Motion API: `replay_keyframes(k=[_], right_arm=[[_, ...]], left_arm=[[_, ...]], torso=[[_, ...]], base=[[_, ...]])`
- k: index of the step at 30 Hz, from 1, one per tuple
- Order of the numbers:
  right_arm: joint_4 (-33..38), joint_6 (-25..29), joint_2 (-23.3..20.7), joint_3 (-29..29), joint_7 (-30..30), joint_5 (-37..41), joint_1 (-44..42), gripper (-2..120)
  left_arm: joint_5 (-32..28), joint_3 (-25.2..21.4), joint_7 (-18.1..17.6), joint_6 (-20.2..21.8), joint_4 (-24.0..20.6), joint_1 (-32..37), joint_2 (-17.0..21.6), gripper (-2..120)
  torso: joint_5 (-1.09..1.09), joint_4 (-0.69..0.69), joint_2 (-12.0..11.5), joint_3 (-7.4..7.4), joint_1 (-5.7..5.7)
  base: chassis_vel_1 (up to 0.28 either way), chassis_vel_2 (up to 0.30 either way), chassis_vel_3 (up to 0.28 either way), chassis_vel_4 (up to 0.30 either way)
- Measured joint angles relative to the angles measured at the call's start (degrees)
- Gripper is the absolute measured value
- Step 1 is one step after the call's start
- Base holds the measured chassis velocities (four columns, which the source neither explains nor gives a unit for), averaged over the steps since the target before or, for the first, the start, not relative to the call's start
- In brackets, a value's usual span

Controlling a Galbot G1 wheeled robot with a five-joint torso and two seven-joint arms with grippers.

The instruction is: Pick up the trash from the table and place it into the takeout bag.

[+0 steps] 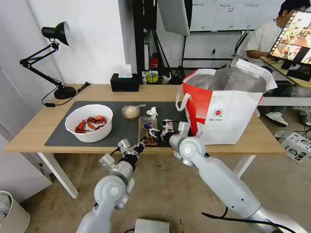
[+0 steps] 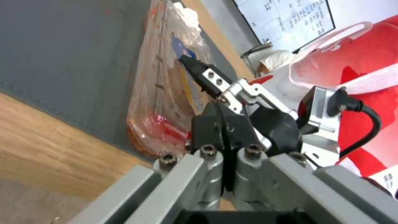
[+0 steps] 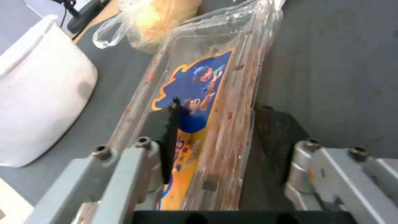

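On the table, a clear plastic tray with a blue and yellow label lies on the dark mat. My right gripper is open at the tray's right side. In the right wrist view its fingers straddle one long wall of the tray. My left gripper is shut at the tray's near edge. The white bowl of crayfish shells, the cup of beige food and the tissue stay on the mat. The takeout bag stands open at the right.
A black tissue box sits at the table's back edge, and a roll of tape is behind the table. A desk lamp stands at the back left. A bin is on the floor at left, and boxes at right.
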Motion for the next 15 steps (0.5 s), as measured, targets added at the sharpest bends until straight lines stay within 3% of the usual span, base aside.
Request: replay_keyframes(k=[1,8,9,15], right_arm=[[0.0,0.0,0.1,0.0,0.0,-0.1,0.0,36],[0.0,0.1,0.2,0.1,0.0,-0.2,-0.2,20],[-0.1,0.2,0.1,0.1,0.0,-0.3,-0.4,10],[-0.1,0.2,0.3,0.2,-0.1,-0.5,-0.6,0]], left_arm=[[0.0,0.0,0.0,0.0,0.0,0.0,0.0,0],[0.0,0.0,0.0,-0.1,0.1,0.0,0.0,0],[0.0,0.0,0.0,-0.1,0.2,0.0,-0.1,0],[0.2,0.0,0.1,-0.1,0.2,0.2,-0.1,0]], torso=[[0.0,0.0,0.0,0.0,0.0],[0.0,0.0,0.0,0.0,0.0],[0.0,-0.01,0.0,0.0,0.0],[0.0,0.0,0.0,0.0,0.0]], base=[[0.0,0.0,0.0,0.0],[0.0,0.0,0.0,0.0],[0.0,0.0,0.0,0.0],[0.0,0.0,0.0,0.0]])
